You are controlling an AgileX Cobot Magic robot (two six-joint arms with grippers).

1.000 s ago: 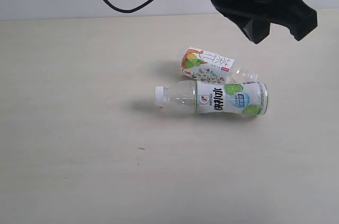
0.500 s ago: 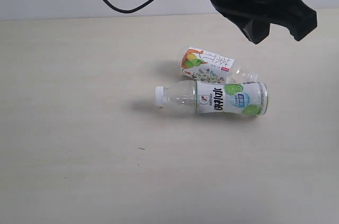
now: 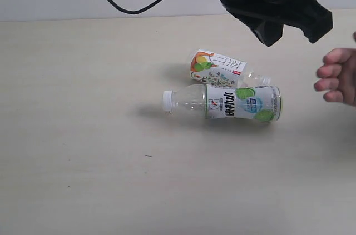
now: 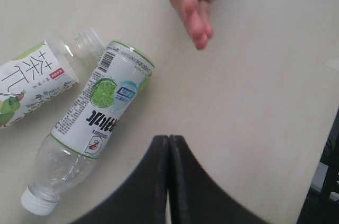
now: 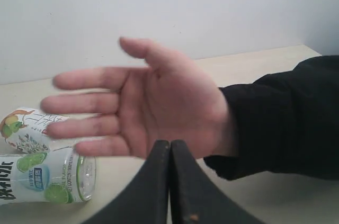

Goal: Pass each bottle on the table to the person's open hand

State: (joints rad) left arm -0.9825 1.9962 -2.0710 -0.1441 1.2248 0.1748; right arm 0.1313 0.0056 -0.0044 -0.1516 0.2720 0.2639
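Two bottles lie on their sides, touching, on the table [image 3: 83, 135]. The green-lime bottle [image 3: 233, 103] [image 4: 100, 113] [image 5: 37, 176] points its white cap to the left. Behind it rests the orange-green fruit bottle [image 3: 218, 68] [image 4: 32, 83] [image 5: 24, 128]. The person's open hand [image 3: 336, 76] [image 4: 193, 1] [image 5: 153, 102] hovers to the right of them. My left gripper [image 4: 169, 139] is shut and empty, above bare table beside the lime bottle. My right gripper [image 5: 170, 143] is shut and empty, just in front of the palm. The blue-marked and pink bottles are out of view.
A black arm body [image 3: 267, 1] hangs over the far right of the table, above the bottles. A black cable [image 3: 128, 7] loops down at the back. A pale wall runs behind the table's far edge.
The person's hand has come in from the right edge of the exterior view. The bottles and the black arm have not moved.
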